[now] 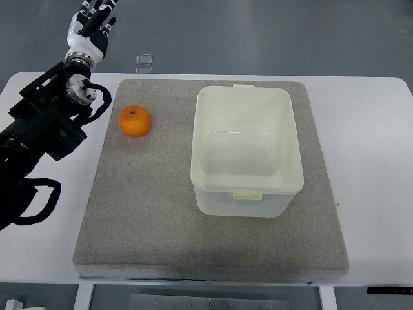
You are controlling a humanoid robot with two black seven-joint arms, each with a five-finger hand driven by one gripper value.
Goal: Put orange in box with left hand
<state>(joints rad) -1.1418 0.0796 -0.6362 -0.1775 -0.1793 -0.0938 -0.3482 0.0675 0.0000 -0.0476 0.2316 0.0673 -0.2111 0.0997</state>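
You have a white tabletop [374, 129] carrying a grey felt mat [142, 213], and everything the task needs sits on that mat. The biggest thing on it is the box [248, 194], a pale open tub with nothing visible inside, occupying the mat's right half with its long axis running away from you. The orange [135, 121] rests on the mat's far-left part, well apart from the box's left wall and stem-side up.

Your left arm comes in from the left edge, its black links lying over the tabletop beside the mat, and it reaches up toward the far-left corner of the view. The left robot hand [92, 18] sits at that corner, beyond the tabletop's far edge, with its fingers [105, 8] partly cut off by the frame; they look loosely spread and hold nothing. The right arm does not show at all.

Here is the relation that matters for your next move: from the left robot hand, the orange lies nearer to you and toward the right, clearly apart and not touching. The wrist is nearer to the fruit than the fingertips are. I judge you will need to bring the hand back over the mat and down before any grasp, then carry rightward to the box.
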